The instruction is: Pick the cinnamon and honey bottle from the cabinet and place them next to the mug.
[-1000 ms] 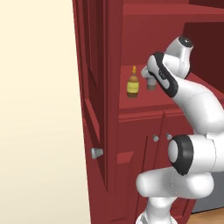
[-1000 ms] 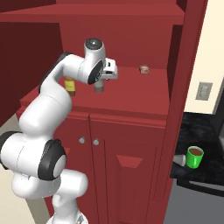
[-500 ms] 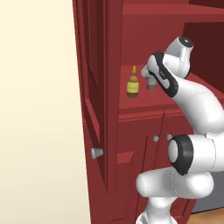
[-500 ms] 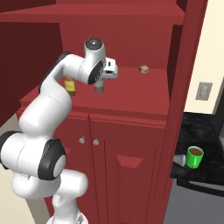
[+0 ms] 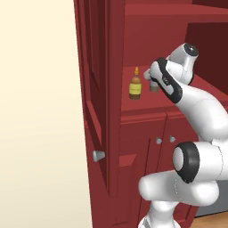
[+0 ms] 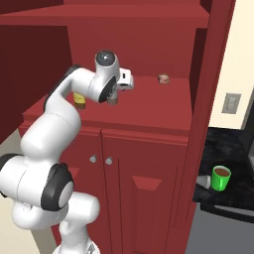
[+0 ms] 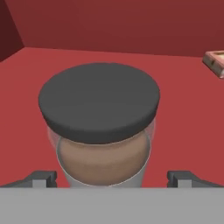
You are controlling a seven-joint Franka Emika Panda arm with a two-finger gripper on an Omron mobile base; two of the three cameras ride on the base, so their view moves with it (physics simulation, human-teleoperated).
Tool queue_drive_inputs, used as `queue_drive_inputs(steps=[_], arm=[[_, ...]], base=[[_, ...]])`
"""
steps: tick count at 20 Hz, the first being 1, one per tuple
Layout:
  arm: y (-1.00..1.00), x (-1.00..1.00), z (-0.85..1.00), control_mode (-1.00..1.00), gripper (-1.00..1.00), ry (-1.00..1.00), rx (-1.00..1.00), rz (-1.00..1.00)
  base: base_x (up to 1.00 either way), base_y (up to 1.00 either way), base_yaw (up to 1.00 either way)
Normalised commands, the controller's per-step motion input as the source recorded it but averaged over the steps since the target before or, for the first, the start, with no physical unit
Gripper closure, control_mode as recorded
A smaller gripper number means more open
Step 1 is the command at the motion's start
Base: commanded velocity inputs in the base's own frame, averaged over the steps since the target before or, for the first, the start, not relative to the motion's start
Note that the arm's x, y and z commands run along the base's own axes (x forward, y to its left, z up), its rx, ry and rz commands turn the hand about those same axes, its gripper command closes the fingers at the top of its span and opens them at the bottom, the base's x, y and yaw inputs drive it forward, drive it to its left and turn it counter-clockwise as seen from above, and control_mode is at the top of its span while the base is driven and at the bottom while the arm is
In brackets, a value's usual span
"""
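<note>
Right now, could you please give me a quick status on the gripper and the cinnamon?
Gripper open, fingertips either side of the cinnamon, not closed on it. Jar upright on cabinet shelf. Honey bottle beside it, clear of the grasp.

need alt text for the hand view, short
A cinnamon jar with a dark cap stands upright on the red cabinet shelf, close up between the open jaws. A small pinkish lump lies at the right edge.

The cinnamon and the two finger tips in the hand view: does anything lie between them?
Nothing does. In the hand view the cinnamon stands between the gripper finger tips, with only bare red cabinet shelf in the gaps beside it.
</note>
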Motion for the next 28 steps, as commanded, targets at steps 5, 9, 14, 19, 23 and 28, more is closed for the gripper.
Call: queue_drive_inputs(steps=[5, 9, 14, 19, 23, 28], arm=[[0.00, 0.01, 0.00, -1.00, -1.00, -0.01, 0.00, 0.00], [0.00, 0.00, 0.00, -1.00, -1.00, 0.00, 0.00, 0.00], [0.00, 0.00, 0.00, -1.00, 1.00, 0.00, 0.00, 0.00], [0.00, 0.00, 0.00, -1.00, 1.00, 0.00, 0.00, 0.00], [0.00, -0.02, 0.00, -1.00, 1.00, 0.00, 0.00, 0.00], [0.00, -0.45, 0.00, -1.00, 1.00, 0.00, 0.00, 0.00]], base=[[0.00, 0.00, 0.00], [0.00, 0.00, 0.00], [0.00, 0.00, 0.00], [0.00, 0.00, 0.00], [0.00, 0.00, 0.00], [0.00, 0.00, 0.00]])
